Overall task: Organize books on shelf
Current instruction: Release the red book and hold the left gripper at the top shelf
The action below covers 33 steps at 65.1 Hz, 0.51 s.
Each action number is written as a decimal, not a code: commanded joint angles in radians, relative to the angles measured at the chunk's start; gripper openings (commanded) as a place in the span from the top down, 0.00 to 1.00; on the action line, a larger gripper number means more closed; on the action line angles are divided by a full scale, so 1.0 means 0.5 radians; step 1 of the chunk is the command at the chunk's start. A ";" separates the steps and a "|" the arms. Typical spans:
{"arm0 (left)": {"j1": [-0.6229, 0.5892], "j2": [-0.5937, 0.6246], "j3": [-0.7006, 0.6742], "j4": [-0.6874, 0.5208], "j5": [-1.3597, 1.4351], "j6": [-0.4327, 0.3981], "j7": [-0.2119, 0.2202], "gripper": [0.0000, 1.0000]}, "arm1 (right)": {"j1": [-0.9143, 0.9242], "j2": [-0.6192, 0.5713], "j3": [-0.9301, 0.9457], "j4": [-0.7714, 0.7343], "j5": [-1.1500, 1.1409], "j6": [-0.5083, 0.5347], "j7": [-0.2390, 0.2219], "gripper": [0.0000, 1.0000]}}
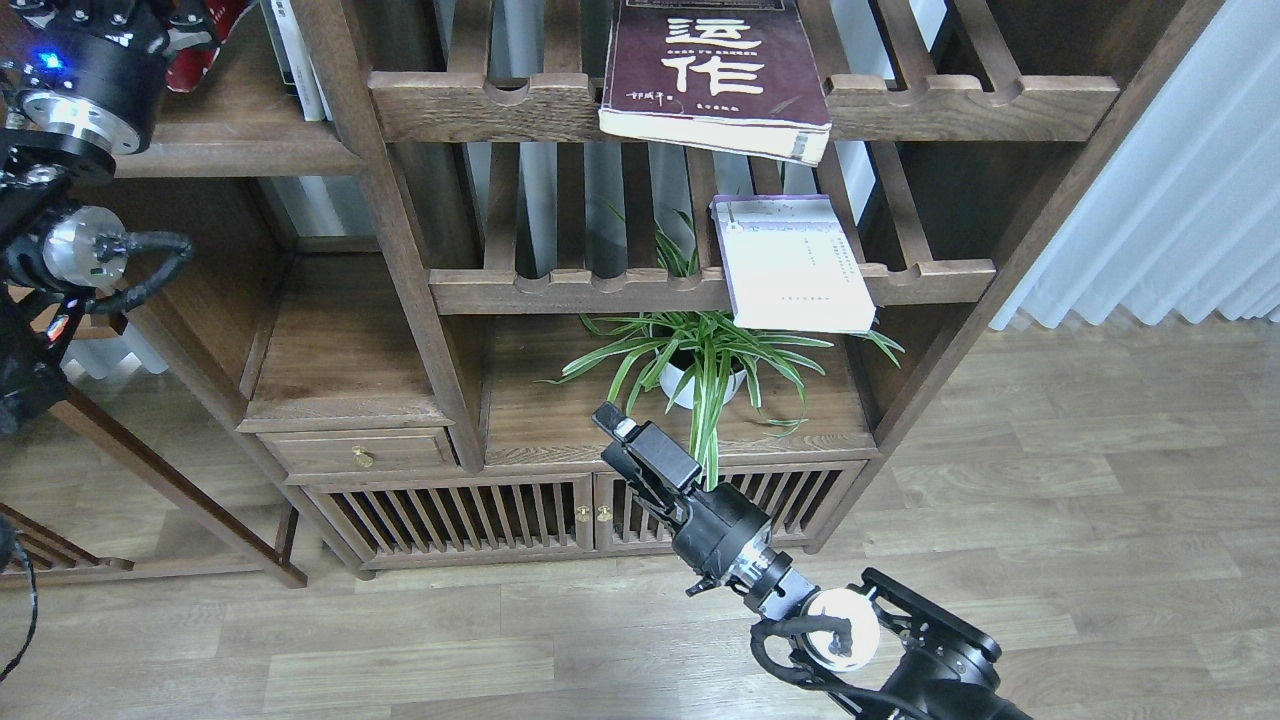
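The maroon book [715, 70] with big white characters lies on the upper slatted rack, overhanging its front rail. The pale white-lavender book [795, 265] lies on the lower slatted rack, also overhanging. The red book [205, 50] shows only partly at the top left, tilted over the solid dark shelf [250, 145]. My left gripper [175, 25] is at the top edge with its fingers on the red book, mostly cut off. My right gripper [610, 418] is low in front of the cabinet, below the plant, holding nothing; its fingers look like one dark shape.
Thin white-spined books [295, 60] stand on the shelf right of the red book. A potted spider plant [700, 365] sits in the lower compartment. Below are a small drawer [360, 450] and slatted cabinet doors [450, 515]. A white curtain [1180, 180] hangs at the right.
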 commanded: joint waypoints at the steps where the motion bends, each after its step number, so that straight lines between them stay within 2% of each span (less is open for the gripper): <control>1: -0.011 -0.016 0.030 0.056 -0.001 -0.004 -0.012 0.98 | 0.000 0.000 0.005 0.000 0.000 0.000 0.000 0.02; 21: -0.014 -0.041 0.046 0.099 -0.001 -0.004 -0.012 0.94 | -0.003 0.000 0.002 0.000 0.000 0.000 0.000 0.02; 33: -0.011 -0.041 0.046 0.109 -0.004 -0.001 -0.012 0.81 | -0.003 0.000 0.002 0.000 0.000 0.000 0.000 0.02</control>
